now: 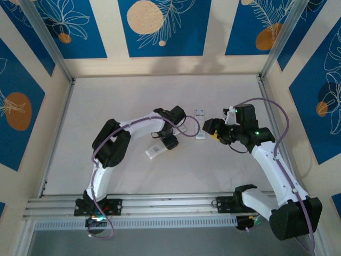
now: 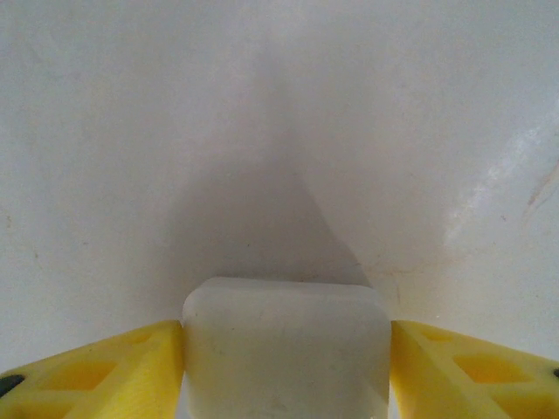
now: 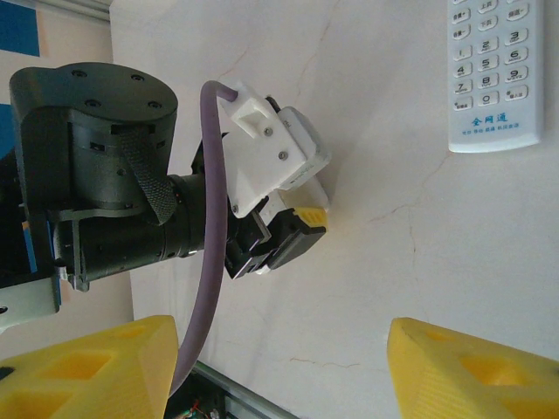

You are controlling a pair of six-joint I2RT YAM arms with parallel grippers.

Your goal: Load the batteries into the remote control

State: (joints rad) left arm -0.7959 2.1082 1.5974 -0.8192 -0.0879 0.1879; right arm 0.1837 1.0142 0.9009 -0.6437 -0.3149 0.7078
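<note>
Left gripper (image 2: 286, 342) straddles white block (image 2: 284, 301), fingers (image 2: 131, 371) flush against its sides; clamped or released, cannot tell. Right gripper (image 3: 279, 367) jaws spread wide over table (image 1: 106, 96). Remote (image 1: 200, 124) lies keypad-up between grippers.

White keypad remote (image 3: 493, 74) face-up at centre; second white remote (image 1: 154, 151) flat, diagonal, left of it.

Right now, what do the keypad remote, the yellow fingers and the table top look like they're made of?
Remote: white hard plastic, smooth low-sheen shell; keys look rubbery, though that's uncertain. Fingers: matte yellow plastic with moulded hollow pockets, possibly printed. Table top: pale glossy surface with faint veins, stone-like, maybe laminate.
</note>
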